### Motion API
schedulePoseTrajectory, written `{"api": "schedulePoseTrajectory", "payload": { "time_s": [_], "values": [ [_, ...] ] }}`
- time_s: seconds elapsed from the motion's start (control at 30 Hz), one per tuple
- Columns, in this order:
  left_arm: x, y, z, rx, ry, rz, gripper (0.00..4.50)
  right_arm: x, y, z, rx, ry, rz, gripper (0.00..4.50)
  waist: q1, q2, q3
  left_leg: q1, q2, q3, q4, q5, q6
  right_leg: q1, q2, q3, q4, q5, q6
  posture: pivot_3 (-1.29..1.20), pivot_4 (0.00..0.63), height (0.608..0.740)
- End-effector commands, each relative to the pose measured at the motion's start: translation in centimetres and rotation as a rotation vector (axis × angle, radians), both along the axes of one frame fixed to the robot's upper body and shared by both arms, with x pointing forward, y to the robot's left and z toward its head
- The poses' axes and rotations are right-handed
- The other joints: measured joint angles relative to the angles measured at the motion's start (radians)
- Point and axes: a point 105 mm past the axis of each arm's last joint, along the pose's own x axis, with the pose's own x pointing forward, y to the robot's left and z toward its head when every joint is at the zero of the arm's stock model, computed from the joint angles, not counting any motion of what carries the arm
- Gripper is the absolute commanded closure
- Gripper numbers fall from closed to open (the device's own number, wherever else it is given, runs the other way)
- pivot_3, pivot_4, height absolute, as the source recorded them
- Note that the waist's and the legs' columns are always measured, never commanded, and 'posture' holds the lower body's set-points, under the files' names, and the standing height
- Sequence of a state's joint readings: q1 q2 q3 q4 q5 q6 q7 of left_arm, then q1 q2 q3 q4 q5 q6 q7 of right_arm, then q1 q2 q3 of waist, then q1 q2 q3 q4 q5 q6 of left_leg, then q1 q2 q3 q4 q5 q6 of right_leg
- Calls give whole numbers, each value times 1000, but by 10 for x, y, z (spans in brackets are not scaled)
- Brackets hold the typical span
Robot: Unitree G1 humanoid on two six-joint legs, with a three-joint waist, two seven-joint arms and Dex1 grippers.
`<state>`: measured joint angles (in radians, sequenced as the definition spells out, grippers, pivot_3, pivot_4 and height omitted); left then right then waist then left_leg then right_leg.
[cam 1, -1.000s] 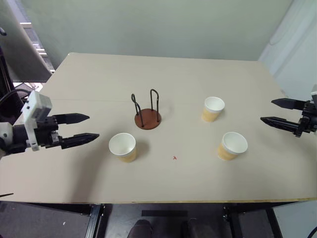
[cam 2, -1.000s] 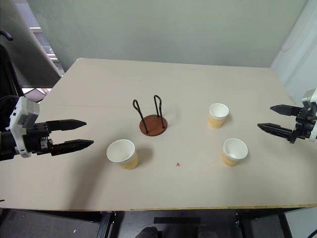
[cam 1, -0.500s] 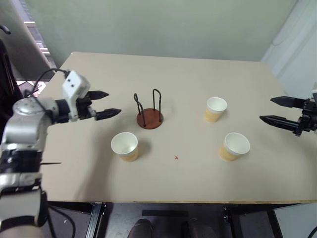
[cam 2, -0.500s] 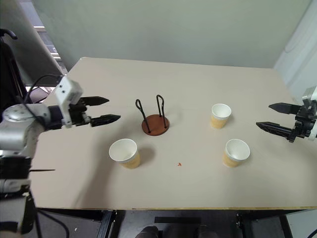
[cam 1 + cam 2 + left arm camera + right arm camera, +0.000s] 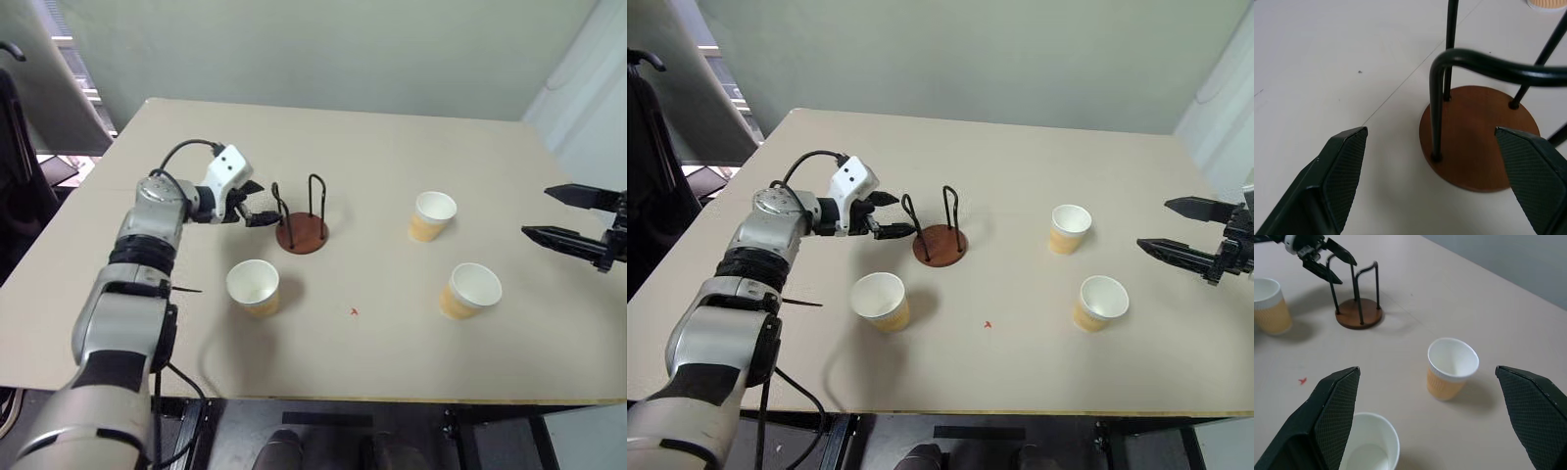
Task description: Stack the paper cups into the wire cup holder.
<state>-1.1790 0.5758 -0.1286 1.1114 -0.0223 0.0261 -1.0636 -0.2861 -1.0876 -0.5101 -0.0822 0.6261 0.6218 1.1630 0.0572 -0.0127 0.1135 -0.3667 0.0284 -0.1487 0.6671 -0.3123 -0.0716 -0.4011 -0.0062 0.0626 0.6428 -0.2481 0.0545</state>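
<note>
Beige tabletop [image 5: 392, 157] w/ pale wall behind. Your left claw [image 5: 257, 204] has swung in from the near-left edge and now sits just beside the wire cup holder w/ reddish-brown disc base [image 5: 301, 215], jaws wide, empty, touching nothing. Holder holds no cups, so you're likely about to steady it. Three tan paper cups stand apart: front-left [image 5: 253, 287], far-right [image 5: 431, 215], near-right [image 5: 470, 290]. Right claw [image 5: 578, 218] hangs wide open, empty, off the right edge.

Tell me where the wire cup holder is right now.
The wire cup holder stands upright near the table's middle in the head views, empty, with the open left gripper right beside it on its left and a paper cup in front.
</note>
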Motion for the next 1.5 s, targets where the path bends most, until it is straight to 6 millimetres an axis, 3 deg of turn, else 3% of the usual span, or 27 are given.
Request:
{"api": "schedulePoseTrajectory", "payload": {
  "time_s": [0.03,0.13,0.4,0.43,0.57,0.8,1.03,1.33,1.5],
  "values": [
    [7,-8,20,-14,-80,8,48,-10,-1,19,-17,-72,-16,0,2,0,0,0,1,0,0,0,0,0,0,0,0,0,0,0,150,740],
    [14,-12,27,-52,-113,50,626,-13,-1,18,-16,-71,-29,0,2,0,0,0,0,1,1,0,1,0,0,1,-1,0,2,0,150,740],
    [16,-20,27,-75,-123,42,3462,-17,-3,21,-21,-80,-46,0,7,0,0,1,-1,4,1,0,1,0,2,3,-1,-1,4,0,150,740],
    [16,-20,28,-77,-126,42,3511,-17,-3,21,-21,-82,-47,0,8,0,0,1,-1,4,1,0,1,0,3,3,-1,-1,4,0,150,740],
    [13,-18,35,-104,-137,22,4458,-14,-2,21,-20,-87,-47,0,10,0,0,1,-2,4,1,0,2,0,3,3,-1,-1,5,0,150,740],
    [2,-24,53,-172,-129,-93,4458,-8,-1,20,-18,-90,-37,0,10,0,0,1,-4,4,1,0,2,-1,2,5,0,-2,6,0,150,740],
    [-28,-54,73,-185,-58,-333,4458,-4,1,20,-22,-87,-17,0,15,0,0,-1,-8,3,5,-1,5,-1,1,6,1,-2,8,0,150,740],
    [-77,-101,45,-59,42,-390,4458,-25,29,-2,-127,24,168,0,15,1,-1,0,-11,11,13,-5,11,1,-1,6,2,0,15,0,150,740],
    [-89,-116,34,-62,46,-338,4458,-34,42,-1,-86,25,258,0,15,0,0,3,-12,16,15,-6,13,2,-2,18,1,1,16,0,150,740]
  ]
}}
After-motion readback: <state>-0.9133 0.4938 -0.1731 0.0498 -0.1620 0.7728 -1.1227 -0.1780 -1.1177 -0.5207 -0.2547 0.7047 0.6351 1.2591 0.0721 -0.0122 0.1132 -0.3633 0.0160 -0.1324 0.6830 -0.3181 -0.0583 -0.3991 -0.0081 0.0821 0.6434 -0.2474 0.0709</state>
